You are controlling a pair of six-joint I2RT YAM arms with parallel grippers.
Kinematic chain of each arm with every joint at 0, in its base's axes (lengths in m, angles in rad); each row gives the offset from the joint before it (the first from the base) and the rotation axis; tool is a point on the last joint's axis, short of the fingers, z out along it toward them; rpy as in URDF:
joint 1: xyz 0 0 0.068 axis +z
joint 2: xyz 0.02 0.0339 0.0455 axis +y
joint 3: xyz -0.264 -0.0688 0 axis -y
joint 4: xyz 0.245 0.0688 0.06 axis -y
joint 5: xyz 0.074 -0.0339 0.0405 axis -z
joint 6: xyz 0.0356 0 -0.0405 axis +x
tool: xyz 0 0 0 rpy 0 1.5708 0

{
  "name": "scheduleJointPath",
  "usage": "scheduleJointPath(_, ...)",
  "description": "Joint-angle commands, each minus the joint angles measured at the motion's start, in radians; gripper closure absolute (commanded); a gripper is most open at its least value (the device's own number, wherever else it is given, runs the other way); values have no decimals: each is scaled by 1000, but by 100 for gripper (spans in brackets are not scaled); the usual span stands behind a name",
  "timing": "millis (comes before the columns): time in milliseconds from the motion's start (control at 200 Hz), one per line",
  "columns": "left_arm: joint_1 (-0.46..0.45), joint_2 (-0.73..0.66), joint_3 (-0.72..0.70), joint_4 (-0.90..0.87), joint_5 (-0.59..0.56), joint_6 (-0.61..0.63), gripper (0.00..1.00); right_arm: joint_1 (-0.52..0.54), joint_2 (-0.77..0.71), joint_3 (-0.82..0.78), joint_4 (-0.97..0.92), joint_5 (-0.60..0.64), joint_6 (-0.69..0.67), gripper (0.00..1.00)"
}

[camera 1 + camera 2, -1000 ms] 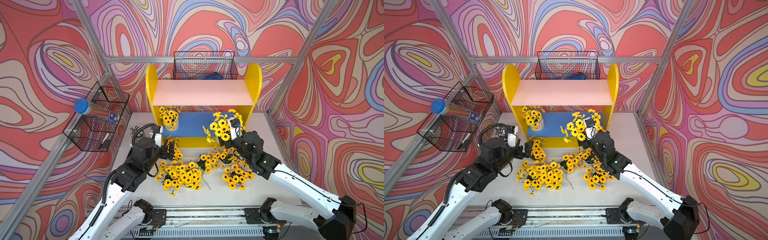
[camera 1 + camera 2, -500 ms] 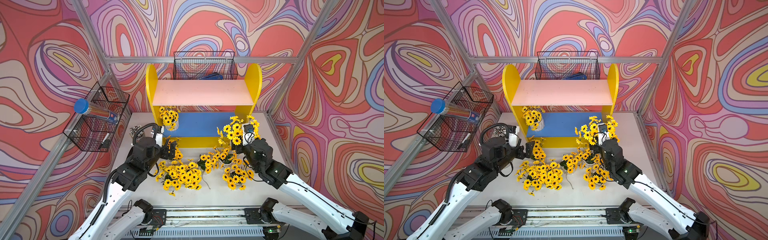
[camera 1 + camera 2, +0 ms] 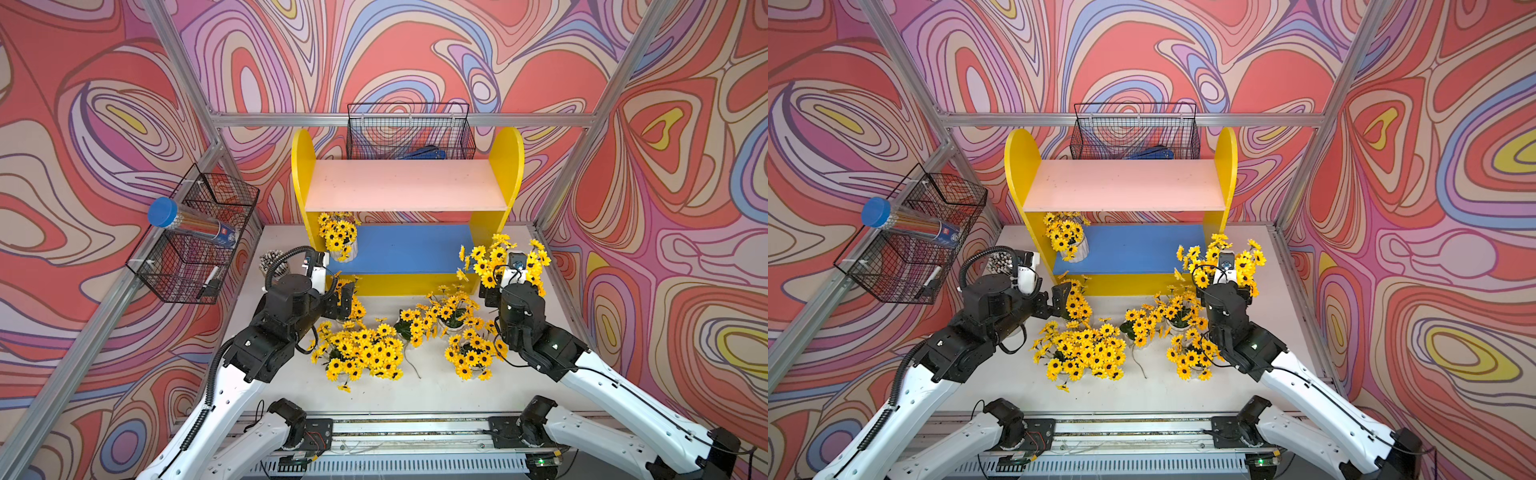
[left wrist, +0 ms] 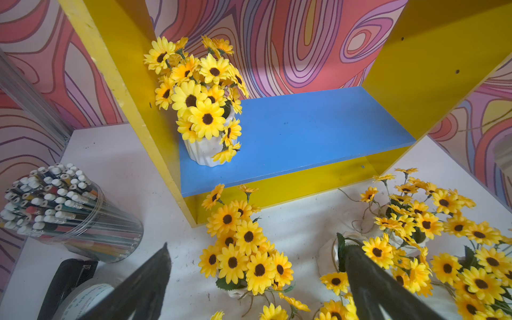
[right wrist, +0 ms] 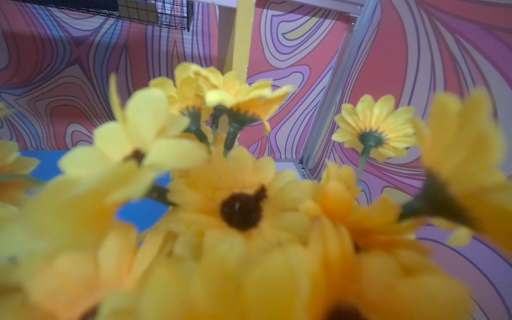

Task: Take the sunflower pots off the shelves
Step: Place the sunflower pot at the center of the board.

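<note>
Right gripper [image 3: 512, 272] clasps a sunflower pot [image 3: 482, 255] at mid-right of frame, just beside the shelves [image 3: 405, 185]; left gripper [image 3: 345, 297], centre-left, gapes wide, empty; another pot [image 3: 338, 241] stands on the blue board [image 3: 409, 249].

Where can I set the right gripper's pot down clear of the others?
Bare table along the front edge, between the sunflower pots and the rail. Blue board is free right of the last pot. Crowded directly before the shelves.

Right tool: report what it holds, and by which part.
The right tool holds a sunflower pot, blooms crowding its wrist view. The gripped part is hidden under the flowers: cannot tell.
</note>
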Motion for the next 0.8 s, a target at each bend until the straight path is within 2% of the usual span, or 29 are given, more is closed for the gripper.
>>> scheduleJointPath(0,4,-17,0,17,20,-15,0,-22,-6,-18,17,105,84,43)
scheduleJointPath(260,4,-19,-5,18,52,-29,0,-103,72,-85,37,124,237,43)
scheduleJointPath(461,4,-23,-6,19,65,-33,0,-201,115,-120,0,101,416,43)
scheduleJointPath(796,4,-25,-8,21,73,-34,0,-207,198,-177,-9,85,588,43)
